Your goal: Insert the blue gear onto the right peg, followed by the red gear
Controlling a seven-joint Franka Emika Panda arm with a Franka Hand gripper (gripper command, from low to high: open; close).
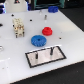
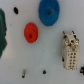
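The blue gear [image 1: 38, 40] lies flat on the white table, just behind the grey black-edged plate [image 1: 35, 61]. In the wrist view the blue gear [image 2: 49, 12] shows from above with its centre hole. Smaller, the red gear [image 1: 47, 30] sits a little beyond it toward the exterior view's right, and the red gear [image 2: 31, 32] lies apart from the blue one. Two dark pins stand on the plate; the right peg [image 1: 51, 51] is bare. A green finger of the gripper shows in the wrist view.
A beige block-shaped part [image 1: 18, 26] [image 2: 69, 47] stands at the exterior view's left of the gears. A dark blue lump [image 1: 52, 8] rests at the back. Small dark spots [image 2: 44, 72] mark the table. The green finger [image 2: 2, 30] shows at the wrist frame's edge.
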